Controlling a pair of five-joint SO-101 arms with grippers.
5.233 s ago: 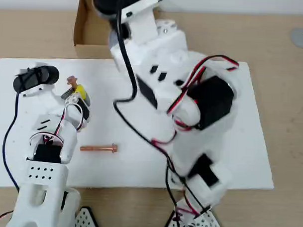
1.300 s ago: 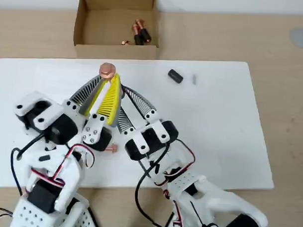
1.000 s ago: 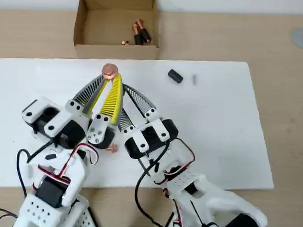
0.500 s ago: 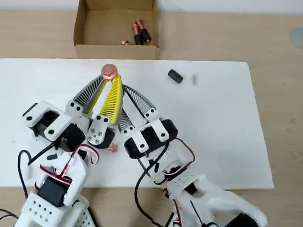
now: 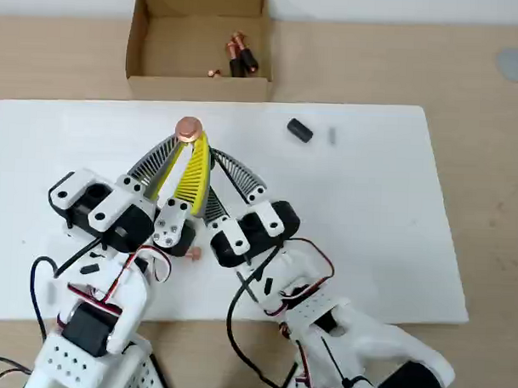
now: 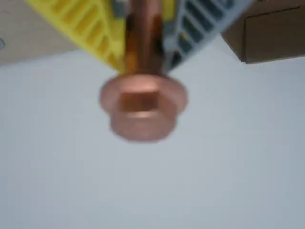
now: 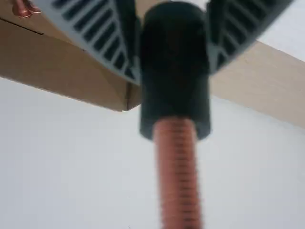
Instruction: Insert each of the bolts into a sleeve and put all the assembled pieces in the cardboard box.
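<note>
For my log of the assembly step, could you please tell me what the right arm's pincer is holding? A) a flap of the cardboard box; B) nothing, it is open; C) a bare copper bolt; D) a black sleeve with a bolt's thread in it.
D: in the right wrist view the right pincer is shut on the black sleeve, with the copper thread of the bolt sticking out of it.

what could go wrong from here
1. The left gripper pinches the bolt while the right gripper holds the sleeve on its thread. If either lets go early, the pair could tilt or drop short of the box.
2. A second bolt lies under the grippers and might get knocked.
</note>
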